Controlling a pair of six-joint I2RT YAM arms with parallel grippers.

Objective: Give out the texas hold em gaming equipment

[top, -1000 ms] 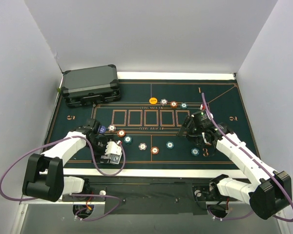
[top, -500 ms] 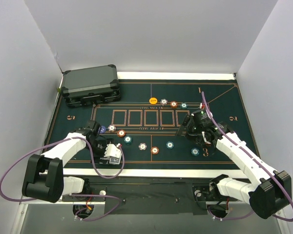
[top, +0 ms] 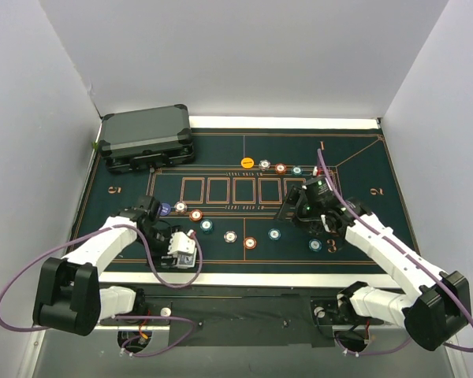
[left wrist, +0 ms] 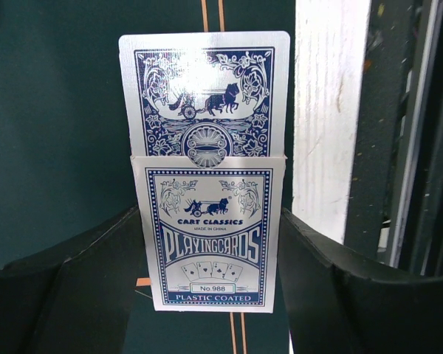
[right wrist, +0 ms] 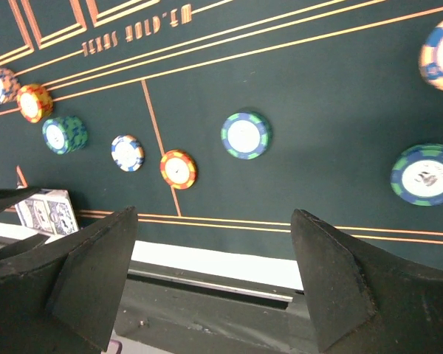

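My left gripper (left wrist: 207,247) is shut on a white and blue playing-card box (left wrist: 208,232), a blue-backed card (left wrist: 204,92) sticking out of its top. Seen from above, the box (top: 186,250) hangs over the mat's near left edge in the left gripper (top: 178,249). Poker chips lie in a loose row on the mat: red (top: 195,215), teal (top: 206,226), white-blue (top: 231,236), orange (top: 250,243), teal (top: 274,234). My right gripper (top: 297,206) hovers open over the mat's centre-right; below it lie a green-blue chip (right wrist: 245,135) and a red-yellow chip (right wrist: 179,169).
A dark grey hard case (top: 147,139) stands at the back left. Another short row of chips, starting with a yellow one (top: 248,163), lies at the back of the green mat (top: 221,153). The mat's white near border (left wrist: 328,110) runs beside the card box.
My left jaws have stayed shut on the card box. The right gripper has drifted a little to the left over the mat, still open.
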